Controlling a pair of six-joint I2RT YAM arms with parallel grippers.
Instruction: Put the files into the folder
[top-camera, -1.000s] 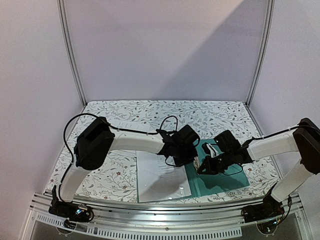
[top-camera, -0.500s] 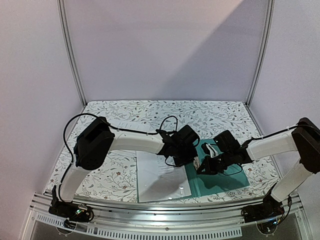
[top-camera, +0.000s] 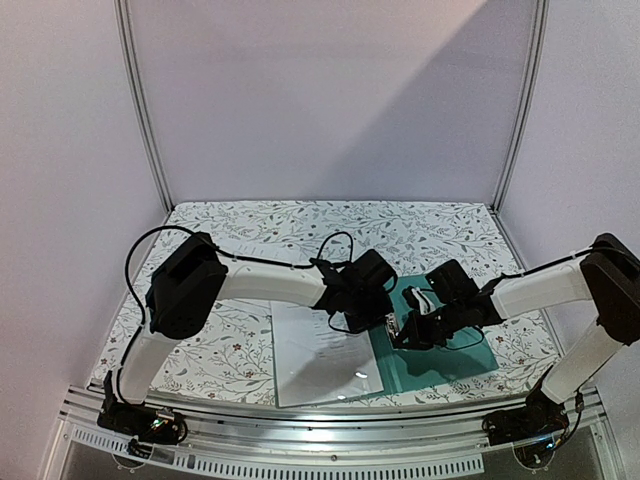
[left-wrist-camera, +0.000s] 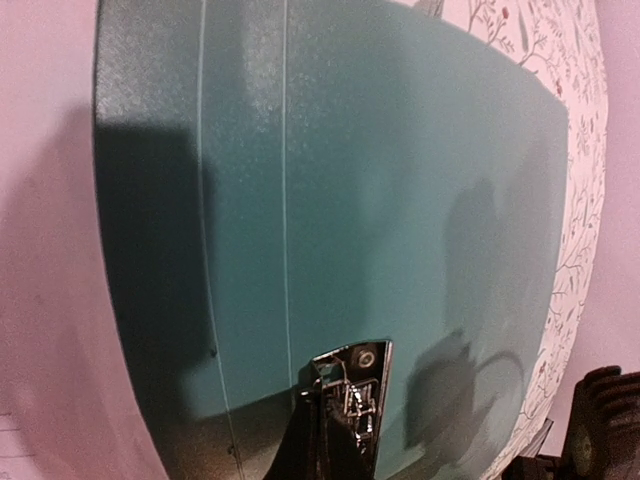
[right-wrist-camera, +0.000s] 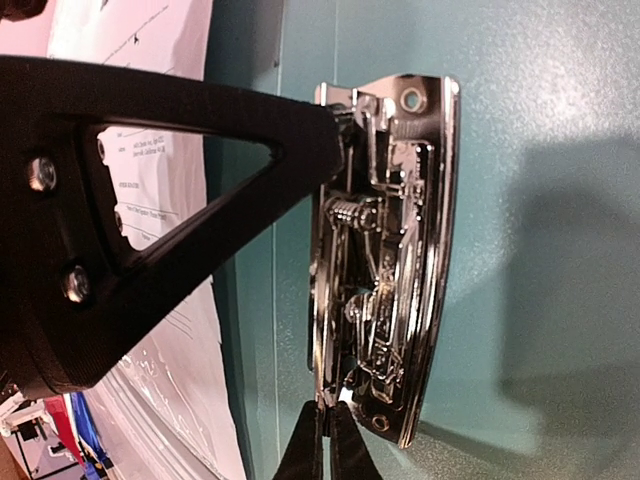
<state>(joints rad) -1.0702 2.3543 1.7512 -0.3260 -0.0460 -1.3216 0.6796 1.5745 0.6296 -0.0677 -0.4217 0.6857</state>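
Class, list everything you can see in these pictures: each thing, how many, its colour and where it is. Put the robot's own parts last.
folder: one, teal, lying open, near right of the table.
metal clip: one, silver, on the folder's inner face.
paper sheets: count unclear, white with black print, left of the clip.
table: one, white floral pattern, under everything.
arms: two, white and black, reaching in from the near edge.
left hand: one, black, shut, at the clip.
right hand: one, black, shut, at the clip's end.

light: dim, pinkish | shadows: dark on flat teal-green folder | glare: silver metal clip | wrist-view edges: bowed
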